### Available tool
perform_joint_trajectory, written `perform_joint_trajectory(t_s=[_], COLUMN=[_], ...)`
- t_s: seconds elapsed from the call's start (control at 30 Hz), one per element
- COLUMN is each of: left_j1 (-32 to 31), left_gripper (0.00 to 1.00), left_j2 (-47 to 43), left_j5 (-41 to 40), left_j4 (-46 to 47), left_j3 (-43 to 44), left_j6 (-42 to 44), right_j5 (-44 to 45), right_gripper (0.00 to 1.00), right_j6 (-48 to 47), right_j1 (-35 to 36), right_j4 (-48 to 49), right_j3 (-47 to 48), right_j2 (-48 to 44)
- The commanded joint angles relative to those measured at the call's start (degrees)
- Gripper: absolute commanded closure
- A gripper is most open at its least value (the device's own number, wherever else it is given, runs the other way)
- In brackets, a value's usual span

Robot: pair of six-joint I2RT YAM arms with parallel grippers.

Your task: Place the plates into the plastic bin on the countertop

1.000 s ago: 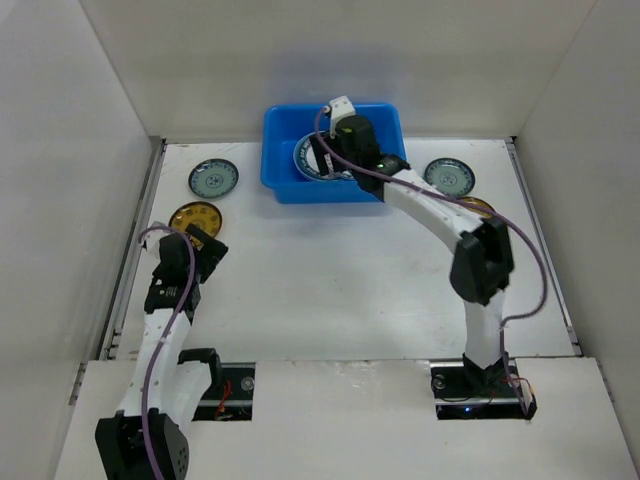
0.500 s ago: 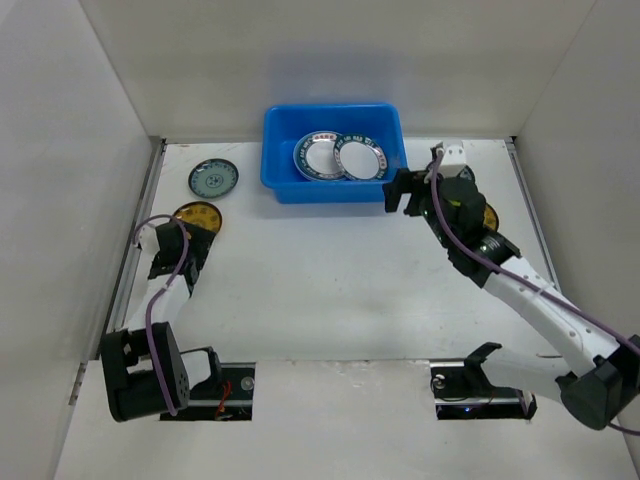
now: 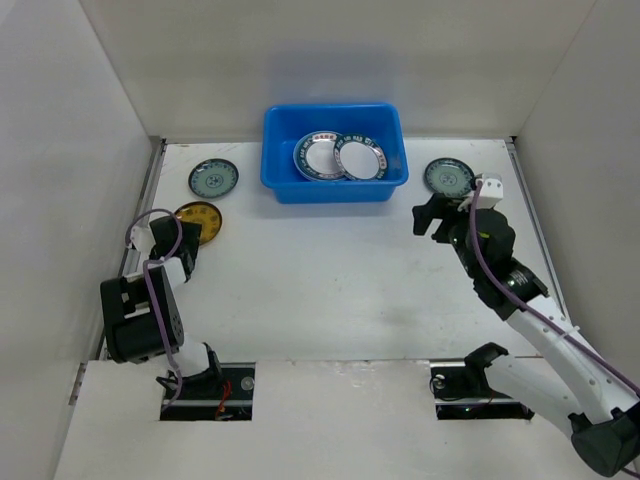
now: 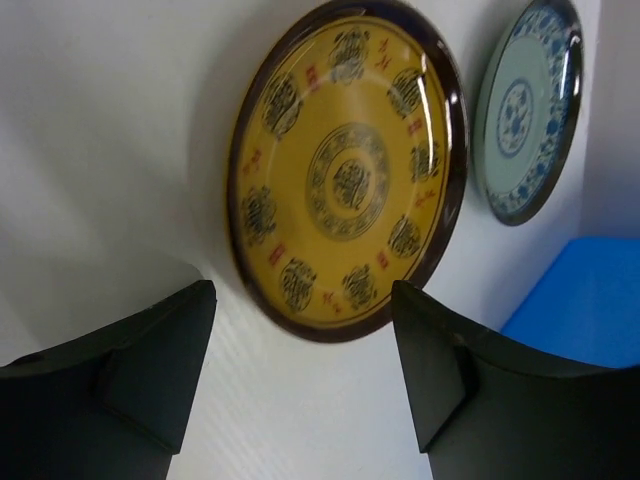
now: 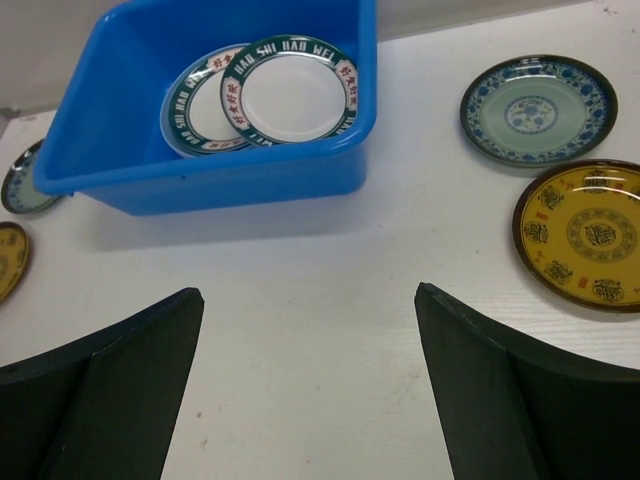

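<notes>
The bright blue plastic bin (image 3: pixel 280 150) stands at the back of the white countertop and holds two white plates with dark patterned rims (image 3: pixel 320 156) (image 3: pixel 361 158). On the left lie a teal-green plate (image 3: pixel 213 179) and a yellow-brown plate (image 3: pixel 198 217). My left gripper (image 3: pixel 172 240) is open and empty just short of that yellow-brown plate (image 4: pixel 345 170). My right gripper (image 3: pixel 428 218) is open and empty over bare table, right of the bin. A second teal-green plate (image 5: pixel 538 108) and a second yellow-brown plate (image 5: pixel 585 235) lie to its right. No pink or blue plate is in view.
White walls close in the countertop (image 3: pixel 320 290) on the left, back and right. The bin's front wall (image 5: pixel 210 170) faces my right gripper (image 5: pixel 308 292). In the left wrist view the left gripper (image 4: pixel 302 295) sits low, with the teal-green plate (image 4: pixel 527 110) beyond.
My right gripper has pulled out of the bin and moved right and nearer; both white plates now show uncovered in the bin. My left arm has folded back, its gripper shifting left below the yellow-brown plate.
</notes>
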Motion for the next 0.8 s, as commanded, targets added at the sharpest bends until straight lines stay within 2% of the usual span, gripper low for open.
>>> perform_joint_trajectory(t_s=[0.0,0.07,0.17,0.3,0.37,0.43,0.6,0.77], left_j1=[0.84,1.37,2.24,2.51,2.34,1.81,0.93,-1.78], left_gripper=[0.32,0.39,0.54,0.88,0.97,1.0,1.0,1.0], left_j2=[3.59,5.17,7.37,8.78,7.73,4.93,-4.03,-13.97], left_j5=[-0.4,-0.58,-0.32,0.04,-0.22,-1.1,-1.63,-2.6], left_j4=[3.06,3.59,3.94,3.15,2.19,0.7,-5.01,-13.98], left_j3=[1.93,2.46,3.34,4.04,3.96,3.43,4.56,12.72], left_j6=[-2.1,-2.28,-2.89,-3.42,-3.69,-3.77,-2.02,3.77], right_j5=[0.73,0.73,0.38,0.03,-0.32,-0.76,-0.68,-3.66], right_gripper=[0.08,0.08,0.08,0.08,0.08,0.08,0.08,0.08], right_j6=[1.72,2.16,3.65,4.36,4.36,4.44,7.07,14.02], right_j1=[-1.03,-1.73,-2.87,-4.45,-4.9,-5.25,-6.47,-11.92], right_j4=[-0.83,-1.36,-2.5,-3.29,-3.56,-3.91,-5.48,-10.32], right_j3=[-1.21,-2.27,-3.85,-5.52,-5.96,-6.14,-6.84,-7.28], right_j2=[-2.47,-3.7,-5.9,-8.19,-8.8,-8.98,-9.51,-8.46])
